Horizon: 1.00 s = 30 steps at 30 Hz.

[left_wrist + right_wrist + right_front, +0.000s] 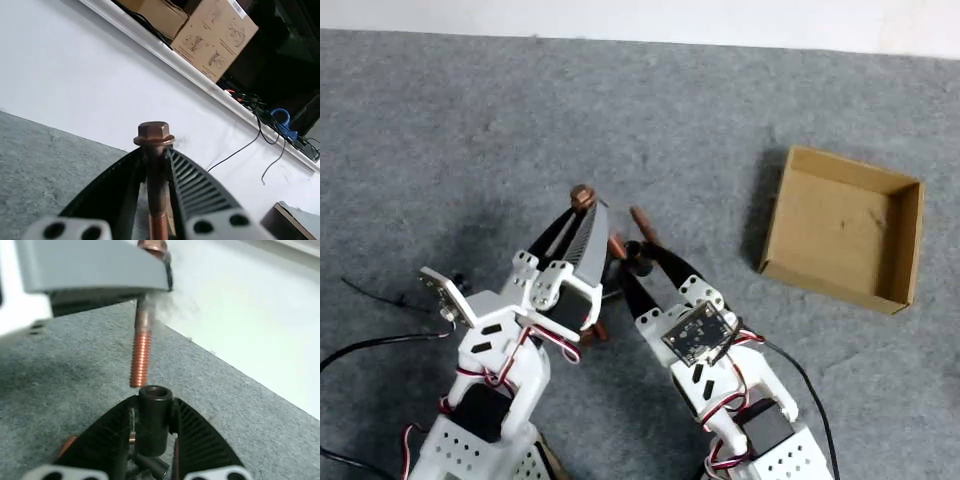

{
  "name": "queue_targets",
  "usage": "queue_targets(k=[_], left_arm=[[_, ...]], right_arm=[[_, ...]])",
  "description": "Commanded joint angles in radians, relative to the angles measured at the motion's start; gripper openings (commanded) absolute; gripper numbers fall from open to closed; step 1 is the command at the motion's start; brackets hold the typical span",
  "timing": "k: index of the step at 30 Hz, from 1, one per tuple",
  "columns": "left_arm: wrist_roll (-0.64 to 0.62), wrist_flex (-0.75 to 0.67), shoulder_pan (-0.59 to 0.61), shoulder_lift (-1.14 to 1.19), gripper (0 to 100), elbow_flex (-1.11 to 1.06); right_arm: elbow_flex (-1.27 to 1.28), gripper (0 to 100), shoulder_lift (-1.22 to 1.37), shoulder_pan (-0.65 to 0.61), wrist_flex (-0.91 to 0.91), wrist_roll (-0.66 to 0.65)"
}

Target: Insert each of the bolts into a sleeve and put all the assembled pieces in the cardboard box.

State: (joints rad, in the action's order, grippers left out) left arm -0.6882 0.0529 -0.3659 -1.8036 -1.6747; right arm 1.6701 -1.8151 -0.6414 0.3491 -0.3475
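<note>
My left gripper (156,150) is shut on the shank of a copper bolt (153,134), with the hex head just past the fingertips. In the high view that bolt (582,197) sits at the tip of the left gripper (585,215). My right gripper (152,407) is shut on a black sleeve (154,417), held upright with its bore open. The bolt's threaded end (141,357) hangs just above the sleeve's mouth and is not inside it. The right gripper (638,262) stands close beside the left one. The open cardboard box (840,225) lies to the right.
A loose copper bolt (642,222) lies on the grey carpet just beyond the grippers. Another bolt (67,444) and a dark sleeve (155,466) lie under the right gripper. Cables (380,298) trail at the left. A white wall borders the far edge.
</note>
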Motion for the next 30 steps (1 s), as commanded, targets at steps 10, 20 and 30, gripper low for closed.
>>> queue_targets(k=[10, 20, 30], left_arm=[[-0.005, -0.002, -0.012, -0.013, 1, -0.021], [-0.005, 0.164, -0.007, -0.015, 1, -0.021], [-0.005, 0.226, -0.018, -0.019, 1, -0.021]], right_arm=[[0.14, 0.5, -0.016, -0.054, 0.01, -0.014], [0.136, 0.5, -0.016, -0.053, 0.01, -0.014], [0.136, 0.5, -0.016, -0.022, 0.007, -0.006]])
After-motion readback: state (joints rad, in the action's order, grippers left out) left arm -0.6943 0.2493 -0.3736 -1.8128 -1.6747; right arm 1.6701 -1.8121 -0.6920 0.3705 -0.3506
